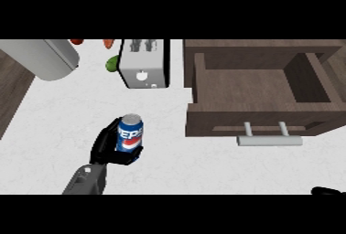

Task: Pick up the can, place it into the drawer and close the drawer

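Observation:
A blue Pepsi can (130, 132) stands upright over the white counter (54, 137), left of the open drawer. My left hand (107, 147) comes in from the lower left and is curled round the can's lower half, with fingers (132, 155) wrapping its base. Whether the can rests on the counter or is lifted does not show. The brown wooden drawer (260, 87) is pulled out at the right, its inside bare, and has a silver handle (269, 139) on its front. Only a black tip of my right hand (328, 191) shows at the lower right edge.
A silver toaster (143, 68) stands behind the can at the counter's back. A grey cylinder (47, 57) lies at the back left. Green (111, 64) and red-orange (108, 43) produce sit beside the toaster. Dark wood floor (10, 87) shows beyond the counter's left edge.

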`<state>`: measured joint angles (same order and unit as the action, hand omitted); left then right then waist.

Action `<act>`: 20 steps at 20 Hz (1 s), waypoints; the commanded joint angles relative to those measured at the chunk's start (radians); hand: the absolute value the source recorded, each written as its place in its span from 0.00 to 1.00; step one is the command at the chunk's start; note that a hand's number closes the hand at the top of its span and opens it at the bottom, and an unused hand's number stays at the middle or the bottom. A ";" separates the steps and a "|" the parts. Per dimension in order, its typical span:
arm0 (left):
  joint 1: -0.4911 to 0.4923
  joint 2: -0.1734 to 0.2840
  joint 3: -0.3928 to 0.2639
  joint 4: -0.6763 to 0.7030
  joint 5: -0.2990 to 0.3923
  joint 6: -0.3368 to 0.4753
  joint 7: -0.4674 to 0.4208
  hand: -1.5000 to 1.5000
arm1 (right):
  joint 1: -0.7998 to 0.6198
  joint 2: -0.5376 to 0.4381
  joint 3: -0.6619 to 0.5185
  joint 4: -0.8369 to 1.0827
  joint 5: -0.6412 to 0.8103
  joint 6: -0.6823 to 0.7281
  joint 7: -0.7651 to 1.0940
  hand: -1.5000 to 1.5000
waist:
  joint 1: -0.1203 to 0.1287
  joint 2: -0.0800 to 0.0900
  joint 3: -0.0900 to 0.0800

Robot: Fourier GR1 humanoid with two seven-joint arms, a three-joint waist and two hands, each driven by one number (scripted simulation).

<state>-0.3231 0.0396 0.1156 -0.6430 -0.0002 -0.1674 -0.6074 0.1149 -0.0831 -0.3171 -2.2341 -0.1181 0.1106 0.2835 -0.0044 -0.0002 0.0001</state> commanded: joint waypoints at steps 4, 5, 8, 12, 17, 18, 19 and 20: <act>-0.154 -0.014 0.094 0.113 0.054 0.103 -0.022 1.00 | -0.032 0.005 0.017 0.009 0.023 -0.009 -0.008 0.00 | -0.006 0.003 -0.001; -0.170 -0.025 0.107 0.150 0.054 0.144 -0.018 1.00 | 0.016 0.017 0.018 0.006 0.007 0.015 -0.020 0.00 | -0.010 0.004 -0.001; -0.236 0.006 0.133 0.164 0.083 0.134 -0.021 1.00 | 0.022 0.024 0.012 -0.031 0.008 0.003 -0.012 0.00 | -0.009 0.003 -0.001; -0.261 -0.012 0.112 0.033 0.112 0.155 0.103 1.00 | -0.014 -0.009 -0.011 -0.013 0.011 0.000 0.003 0.00 | -0.001 -0.001 0.000; -0.353 -0.034 0.039 -0.011 0.092 0.194 0.224 1.00 | -0.041 -0.004 0.006 0.033 0.059 -0.017 -0.013 0.00 | 0.000 0.000 0.000; -0.333 -0.037 0.025 -0.087 0.089 0.213 0.244 1.00 | -0.010 -0.002 0.006 -0.033 0.029 -0.009 0.030 0.00 | 0.002 -0.003 0.000; -0.352 -0.039 0.013 -0.093 0.083 0.235 0.270 1.00 | -0.079 -0.070 -0.066 -0.010 -0.016 -0.018 0.086 0.00 | 0.002 -0.003 0.000; -0.405 -0.019 0.018 -0.100 0.086 0.220 0.319 1.00 | 0.003 -0.018 -0.033 -0.004 0.009 0.014 -0.018 0.00 | -0.002 -0.003 0.001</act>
<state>-0.6503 0.0116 0.1545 -0.6799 0.0925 0.0303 -0.3934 0.0870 -0.0993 -0.3333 -2.2380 -0.0965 0.1021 0.2970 -0.0046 -0.0018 0.0000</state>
